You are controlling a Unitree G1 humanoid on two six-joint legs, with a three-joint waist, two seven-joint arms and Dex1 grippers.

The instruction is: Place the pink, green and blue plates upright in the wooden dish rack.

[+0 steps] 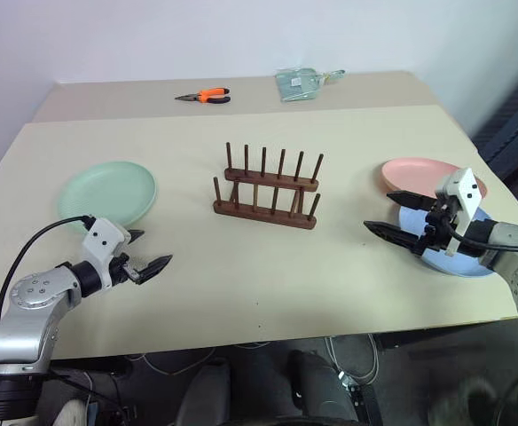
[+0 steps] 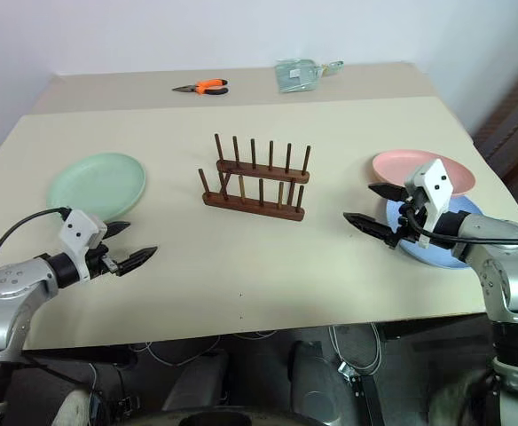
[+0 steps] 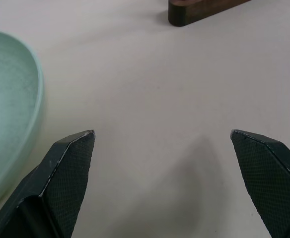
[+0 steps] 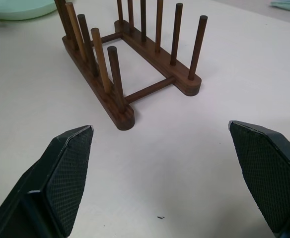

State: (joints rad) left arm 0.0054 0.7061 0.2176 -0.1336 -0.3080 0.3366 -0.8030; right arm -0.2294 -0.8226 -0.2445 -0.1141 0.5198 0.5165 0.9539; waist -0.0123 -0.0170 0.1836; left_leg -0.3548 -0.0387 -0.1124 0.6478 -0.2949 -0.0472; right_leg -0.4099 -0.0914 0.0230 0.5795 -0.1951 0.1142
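Both tools, left (image 1: 145, 264) and right (image 1: 399, 219), gape wide, empty. The salmon pink round plate (image 1: 416, 173) overlaps the light blue plate (image 1: 459, 258) at the rack's three o'clock; lifting one may drag the other.

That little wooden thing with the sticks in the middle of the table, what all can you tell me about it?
It is the wooden dish rack, dark brown and smooth. Two parallel base bars, joined by thin crosspieces, each carry a row of six slim upright pegs. It stands flat and upright on the beige table, near its middle, and is empty: no plate sits in its slots. Nothing but the table touches it.
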